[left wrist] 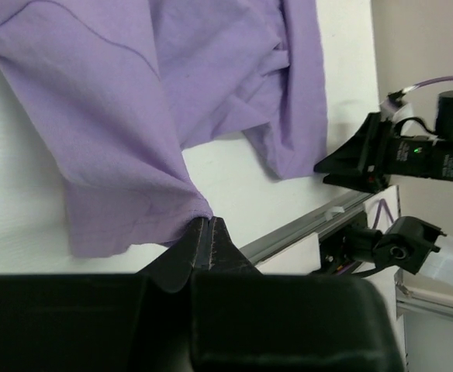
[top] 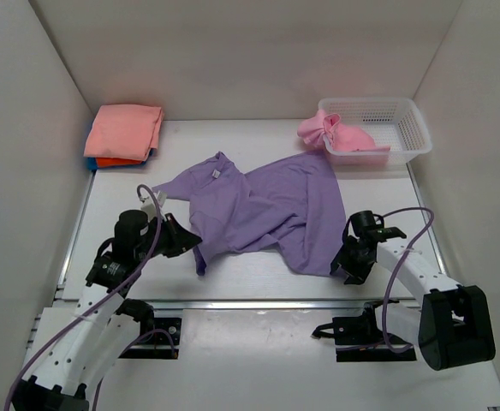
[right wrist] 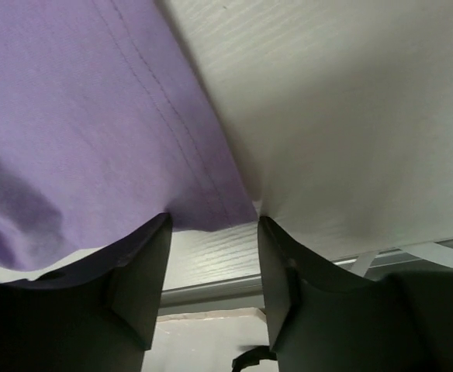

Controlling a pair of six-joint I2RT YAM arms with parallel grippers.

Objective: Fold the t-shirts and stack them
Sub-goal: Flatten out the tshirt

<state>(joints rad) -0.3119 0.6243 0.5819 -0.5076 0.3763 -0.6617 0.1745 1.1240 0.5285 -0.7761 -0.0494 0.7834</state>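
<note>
A lavender-purple t-shirt (top: 267, 210) lies crumpled and spread in the middle of the table. My left gripper (top: 194, 246) is shut on its near left edge; the left wrist view shows the closed tips (left wrist: 205, 222) pinching a fold of the purple cloth (left wrist: 118, 116). My right gripper (top: 342, 259) is open at the shirt's near right corner, and in the right wrist view its jaws (right wrist: 213, 225) stand either side of the hem corner (right wrist: 79, 116). A salmon-pink tee (top: 123, 128) lies folded on an orange one (top: 113, 162) and a blue one (top: 151, 156). A light pink tee (top: 340, 135) hangs from the basket.
A white mesh basket (top: 404, 128) stands at the back right. The folded stack is at the back left corner. White walls close in the table on three sides. A metal rail (top: 258, 302) runs along the near edge. The right arm (left wrist: 413, 155) shows in the left wrist view.
</note>
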